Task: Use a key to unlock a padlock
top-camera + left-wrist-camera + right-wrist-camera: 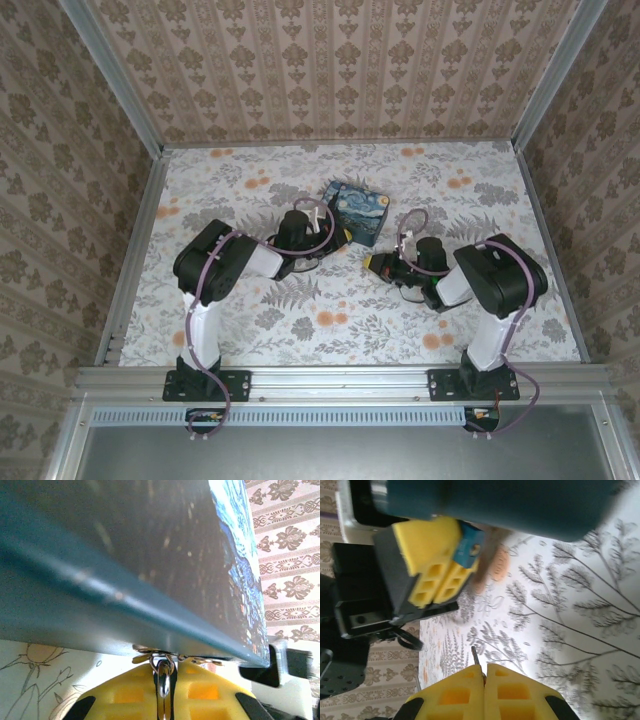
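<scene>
A dark teal rectangular box with a swirling night-sky painting on its lid (362,212) lies towards the far middle of the floral-printed worktop (330,315). Both arms reach in to its near side. The left gripper (343,238) sits right against the box's near left corner. The right gripper (373,263) is just beside the near right corner, its yellow tip close to the other gripper's but apart from it. From above, whatever the two grippers carry is too small and too covered to make out.

In the left wrist view the box's teal side blurs across most of the picture, very close. Below it the left gripper's yellow fingers (200,690) are pressed almost together on a bright metal loop (163,677), apparently a shackle, though only its upper bend shows. A few thin metal pieces splay out above it under the box's edge, too blurred to name.

The right wrist view shows that same gripper pinching a small blue padlock (470,547), a blue block half covered by the yellow pads, its keyhole not discernible. In the foreground the right gripper's fingers are pressed together on a slim metal key (475,655). Only its narrow dark tip sticks out, the rest hidden between the pads. The tip is clear of the padlock, with bare worktop between them.
</scene>
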Available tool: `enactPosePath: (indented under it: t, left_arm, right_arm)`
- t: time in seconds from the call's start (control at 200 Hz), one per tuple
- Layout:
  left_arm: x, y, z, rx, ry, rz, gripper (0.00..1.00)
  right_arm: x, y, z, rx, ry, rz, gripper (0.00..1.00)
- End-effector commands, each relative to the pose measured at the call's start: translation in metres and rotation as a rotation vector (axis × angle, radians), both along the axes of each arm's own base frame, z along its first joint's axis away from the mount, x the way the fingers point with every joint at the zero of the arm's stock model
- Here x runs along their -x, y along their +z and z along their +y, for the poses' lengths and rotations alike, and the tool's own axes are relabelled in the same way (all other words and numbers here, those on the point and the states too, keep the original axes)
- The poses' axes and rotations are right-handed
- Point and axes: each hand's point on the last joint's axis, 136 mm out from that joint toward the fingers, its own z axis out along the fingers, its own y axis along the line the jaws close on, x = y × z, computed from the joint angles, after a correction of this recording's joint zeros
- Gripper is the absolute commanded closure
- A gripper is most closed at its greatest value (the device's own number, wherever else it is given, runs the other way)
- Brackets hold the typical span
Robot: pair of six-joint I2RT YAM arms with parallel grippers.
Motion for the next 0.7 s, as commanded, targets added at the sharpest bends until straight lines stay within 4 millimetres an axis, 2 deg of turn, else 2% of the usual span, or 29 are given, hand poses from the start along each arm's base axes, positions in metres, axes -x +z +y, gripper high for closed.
enactPosePath:
  t: [0.0, 0.115, 0.695]
  left_arm:
    - [0.016, 0.003, -0.004, 0.039, -0.050, 0.113, 1.00]
    - [0.018, 0.004, -0.004, 0.052, -0.053, 0.118, 1.00]
    - [0.020, -0.002, -0.003, 0.022, -0.058, 0.127, 1.00]
  right_arm:
    - [-0.008, 0.005, 0.000, -0.058, -0.054, -0.034, 1.00]
    - [-0.012, 0.000, -0.001, -0.050, -0.077, -0.024, 1.00]
    - [-0.036, 0.016, 0.000, -0.044, -0.149, -0.046, 1.00]
